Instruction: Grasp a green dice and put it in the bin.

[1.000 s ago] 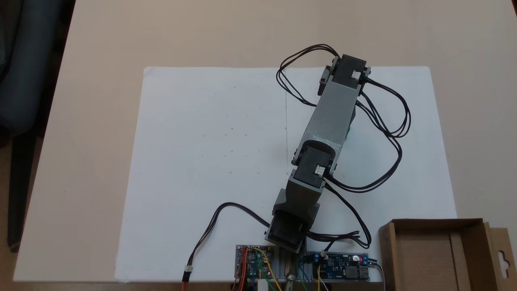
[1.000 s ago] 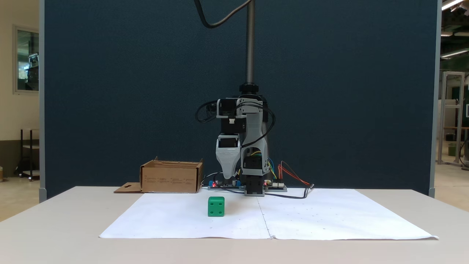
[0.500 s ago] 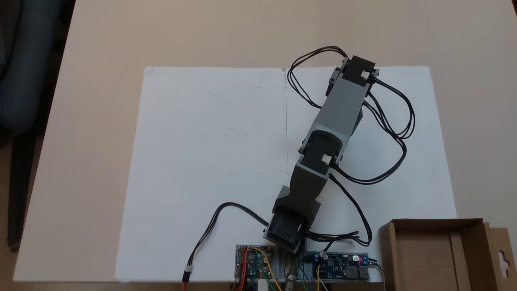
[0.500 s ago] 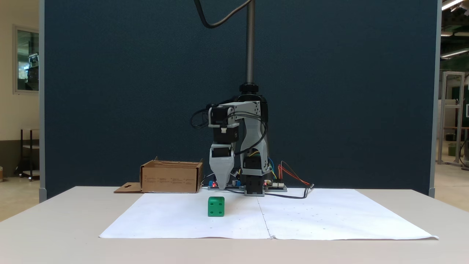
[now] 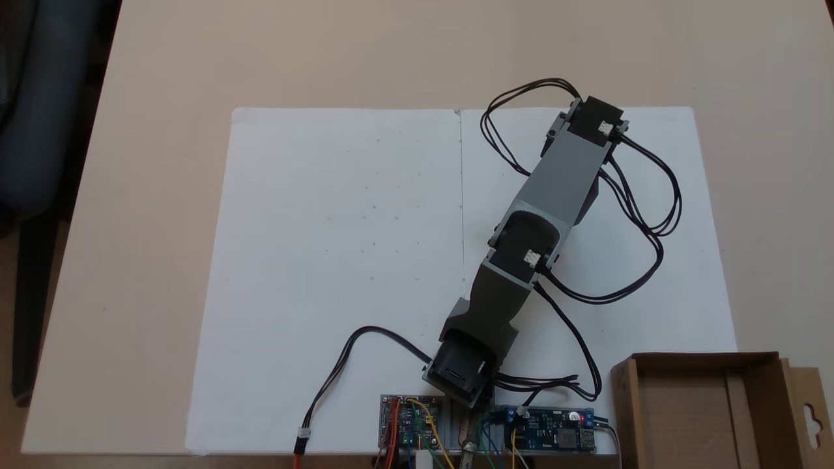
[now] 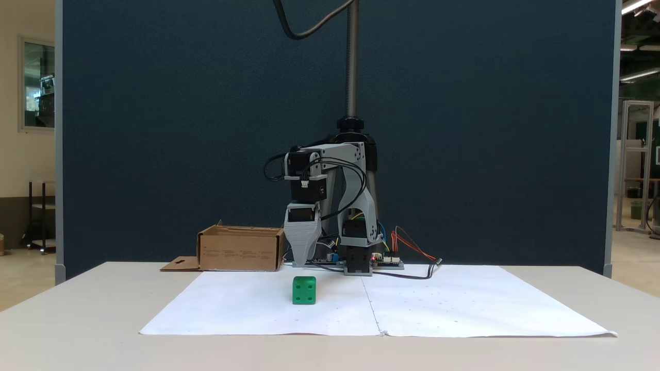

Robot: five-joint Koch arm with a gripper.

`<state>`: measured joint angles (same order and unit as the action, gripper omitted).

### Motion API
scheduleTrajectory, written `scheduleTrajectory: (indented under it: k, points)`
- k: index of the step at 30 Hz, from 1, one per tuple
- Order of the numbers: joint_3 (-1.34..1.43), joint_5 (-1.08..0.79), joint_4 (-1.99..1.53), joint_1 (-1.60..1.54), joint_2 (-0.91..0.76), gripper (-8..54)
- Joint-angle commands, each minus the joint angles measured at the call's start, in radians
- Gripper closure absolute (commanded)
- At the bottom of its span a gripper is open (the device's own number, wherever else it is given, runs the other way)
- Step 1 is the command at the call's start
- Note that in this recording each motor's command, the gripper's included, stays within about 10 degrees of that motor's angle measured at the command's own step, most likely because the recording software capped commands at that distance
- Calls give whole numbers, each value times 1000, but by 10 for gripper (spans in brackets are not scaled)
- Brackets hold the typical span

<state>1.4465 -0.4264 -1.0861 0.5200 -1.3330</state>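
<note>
Above paper, arm (image 6: 330,170) folded, tool (image 6: 302,262) down

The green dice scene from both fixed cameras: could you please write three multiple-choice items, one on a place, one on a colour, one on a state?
1. Where does the green dice rest?
A. inside the bin
B. on the white paper sheet
C. on the bare table

2. What colour is the bin?
A. brown
B. blue
C. white

3. What state is the dice in?
A. held between the jaws
B. lying in the bin
C. resting free on the sheet, apart from the arm

Key: 1 B, since the dice stands on the paper sheet covering the table. 2 A, since the cardboard walls are brown in both fixed views. 3 C, since the gripper hangs above and behind the dice with a gap showing between them.
</note>
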Motion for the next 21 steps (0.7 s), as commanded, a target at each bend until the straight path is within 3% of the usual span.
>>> scheduleTrajectory:
  k: [1, 21]
  points:
    - [-6, -83, 43, 2, -21, -48]
    - [83, -121, 127, -6, -55, -48]
